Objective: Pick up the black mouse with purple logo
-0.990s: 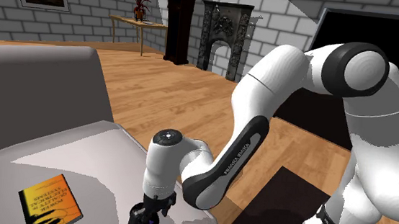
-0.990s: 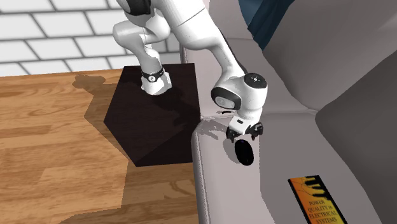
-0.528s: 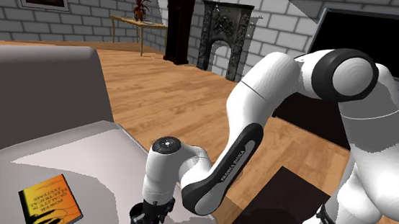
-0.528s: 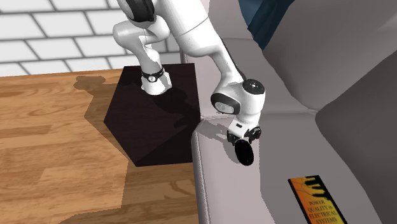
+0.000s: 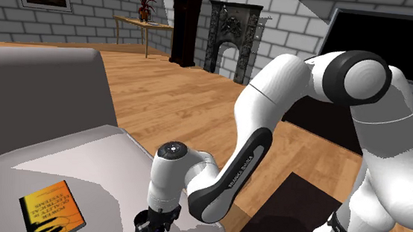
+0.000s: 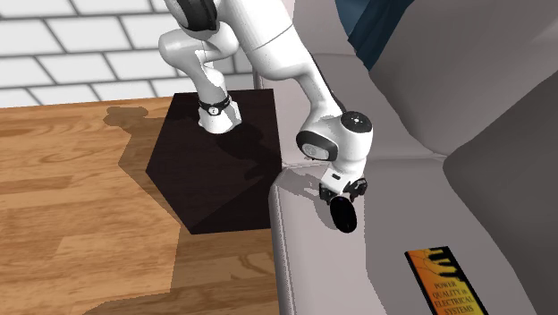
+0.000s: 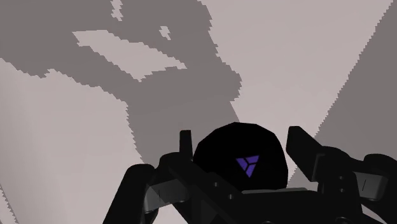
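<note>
Gripper [image 7: 240, 133] hangs low over the grey sofa seat [image 6: 402, 192], with its fingers [image 7: 185, 145] apart on either side of the black mouse [image 7: 240, 159] and very close to its flanks. No firm clasp is visible, so I judge that nothing is held yet. The mouse [image 6: 342, 215] rests on the seat near its front edge, on the side by the robot's dark stand [image 6: 215, 179], and well apart from the orange book [image 6: 438, 279]. The step in hand looks like the end of the approach, with the grasp about to be made. The next move calls for closing squarely on the two flanks, then lifting straight up (the rounded shell could slip out if pinched too high). In the second exterior view the mouse's long axis runs roughly up and down the picture, along the gap between the fingers, so they would close across its narrow width. Its purple logo [image 7: 247, 165] faces up, the tip toward the wrist; which end is the front I cannot tell
</note>
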